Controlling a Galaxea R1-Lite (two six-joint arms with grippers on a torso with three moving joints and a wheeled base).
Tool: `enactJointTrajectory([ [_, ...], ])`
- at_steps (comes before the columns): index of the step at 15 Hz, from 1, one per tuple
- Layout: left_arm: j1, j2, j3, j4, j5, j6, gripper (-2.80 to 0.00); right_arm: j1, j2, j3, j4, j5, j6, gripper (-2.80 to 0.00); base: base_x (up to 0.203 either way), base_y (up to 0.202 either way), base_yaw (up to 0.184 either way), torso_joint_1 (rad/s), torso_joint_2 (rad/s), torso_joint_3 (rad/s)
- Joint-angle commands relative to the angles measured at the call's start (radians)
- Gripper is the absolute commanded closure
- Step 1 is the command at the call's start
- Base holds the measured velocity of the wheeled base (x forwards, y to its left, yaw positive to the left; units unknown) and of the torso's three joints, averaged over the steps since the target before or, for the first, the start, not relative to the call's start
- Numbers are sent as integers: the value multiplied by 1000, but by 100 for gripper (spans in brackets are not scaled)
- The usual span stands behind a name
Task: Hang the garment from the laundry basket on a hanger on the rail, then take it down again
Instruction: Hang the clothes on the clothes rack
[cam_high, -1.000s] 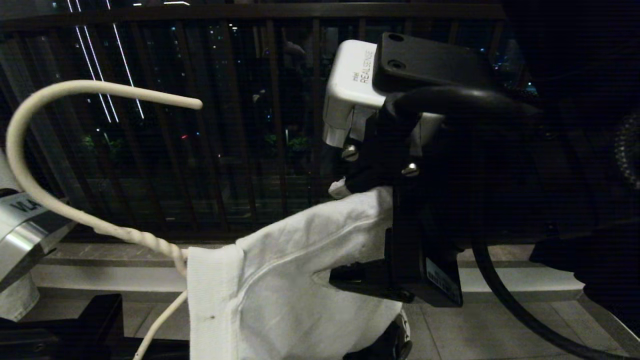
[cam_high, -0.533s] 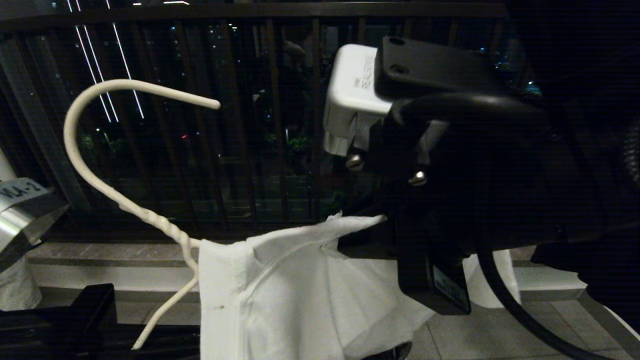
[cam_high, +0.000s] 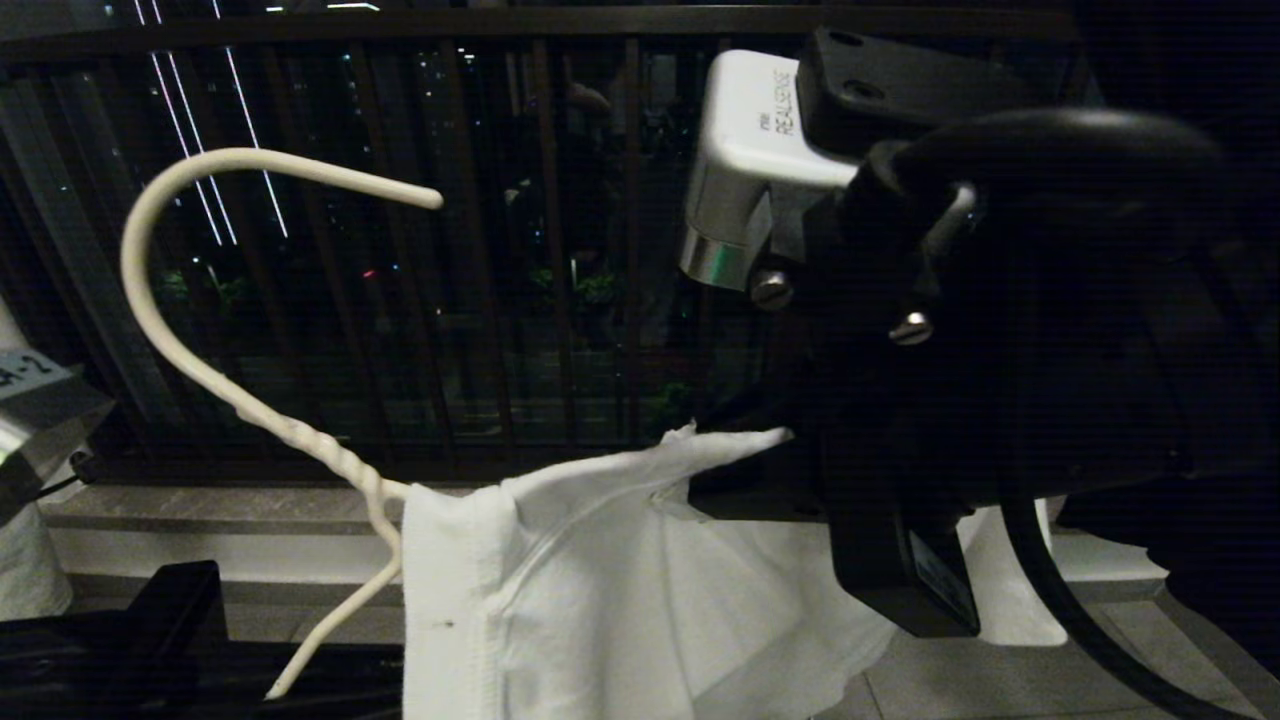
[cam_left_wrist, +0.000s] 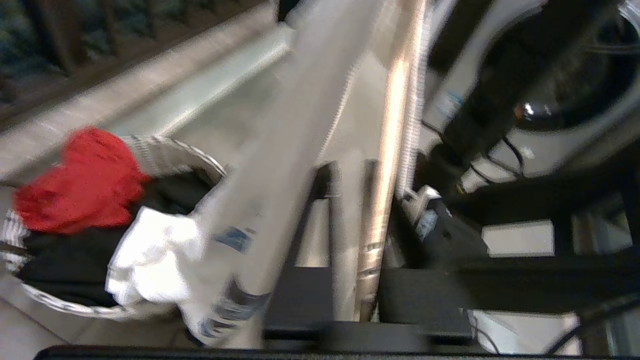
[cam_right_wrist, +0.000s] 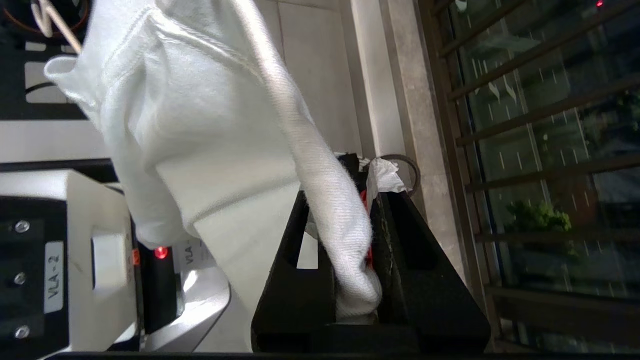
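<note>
Hanger (cam_high: 250, 400) sat left of shirt (cam_high: 600, 590) (collar on it); balustrade (cam_high: 500, 250) behind; basket (cam_left_wrist: 165, 155) below.

Three cameras, all set close on our work.
Our head camera faces the balustrade (cam_high: 520, 250) at twelve o'clock, very near the garment (cam_high: 600, 600). Our right wrist camera looks along its fingers at the same cloth. Our left wrist camera looks down onto the laundry basket (cam_left_wrist: 165, 150).
</note>
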Motion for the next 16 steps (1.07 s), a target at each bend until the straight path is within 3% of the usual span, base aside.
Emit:
enactJointTrajectory([
  [1,0,5,2,4,-2,5,-280,0,-10,1,4,1,-4,0,0,0,0,0,0,0],
  [5,2,-5,-4,3,1,5,-280,-1,-24,4,32,1,-4,0,0,0,0,0,0,0],
  [11,59,-102,-43,6,9,34,-280,-9,-56,9,62,1,0,0,0,0,0,0,0,0],
  [16,115,-88,-104,4,117,31,-280,-9,-66,9,62,-10,0,0,0,0,0,0,0,0],
])
